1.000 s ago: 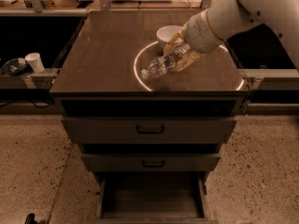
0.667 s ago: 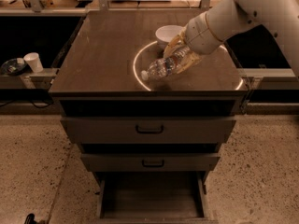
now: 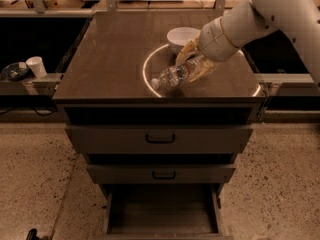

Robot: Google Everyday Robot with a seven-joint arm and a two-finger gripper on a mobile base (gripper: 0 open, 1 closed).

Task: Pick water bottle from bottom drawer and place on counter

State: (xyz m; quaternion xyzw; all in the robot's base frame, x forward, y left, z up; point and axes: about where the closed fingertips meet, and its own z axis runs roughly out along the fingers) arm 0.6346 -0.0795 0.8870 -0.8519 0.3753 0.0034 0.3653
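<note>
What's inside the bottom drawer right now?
Nothing visible: the open bottom drawer shows a bare floor, though its back is hidden under the drawer above. The water bottle is in the gripper, over the counter.

Counter (image 3: 110, 59) carries white bowl (image 3: 181, 35); jaws over it gripping water bottle (image 3: 175, 75)

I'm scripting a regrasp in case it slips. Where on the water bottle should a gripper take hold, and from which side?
The water bottle lies tilted over the counter, cap toward front-left. Grip across its ribbed body from the back right, as the gripper now does.
</note>
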